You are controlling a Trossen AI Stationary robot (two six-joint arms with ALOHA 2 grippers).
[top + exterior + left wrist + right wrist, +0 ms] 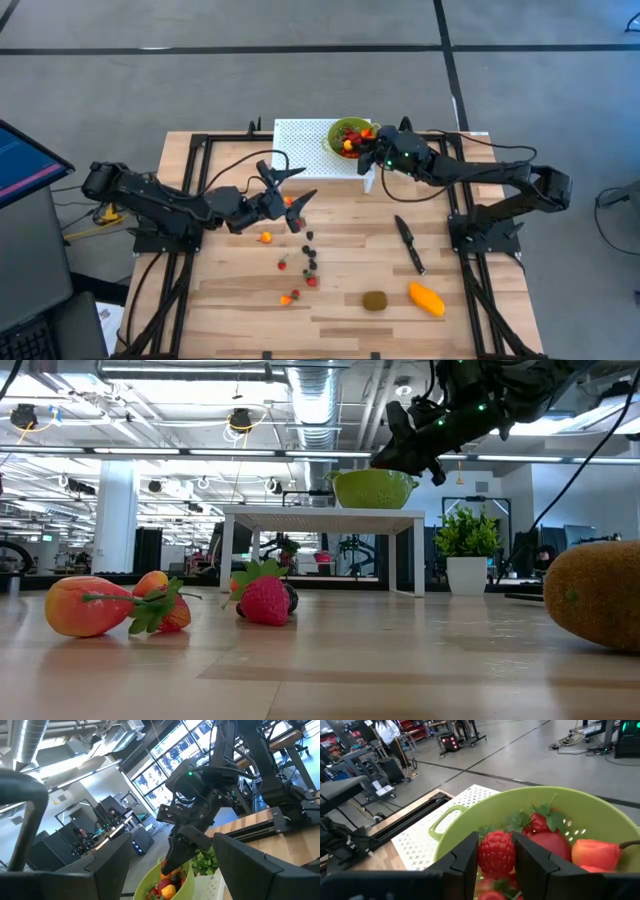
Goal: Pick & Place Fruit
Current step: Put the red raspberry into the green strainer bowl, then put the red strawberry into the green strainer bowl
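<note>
High view: right gripper (369, 153) holds a raspberry (496, 852) over the part-filled green bowl (340, 130) at 12 o'clock; left gripper (290, 195), fingers wide, empty; berries (305, 262), kiwi (375, 300), mango (427, 298) remain on table (230, 300).

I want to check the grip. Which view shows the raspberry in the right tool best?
The right wrist view: the red raspberry fills the gap between the right tool fingers above the green colander bowl. High, low and left wrist views show only the tool there, raspberry hidden.

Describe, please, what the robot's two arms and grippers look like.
Both arms are dark, jointed and trailed by black cables. The left gripper has slim black fingers; the right gripper has blocky black fingers, and green indicator lights glow on the right wrist.
</note>
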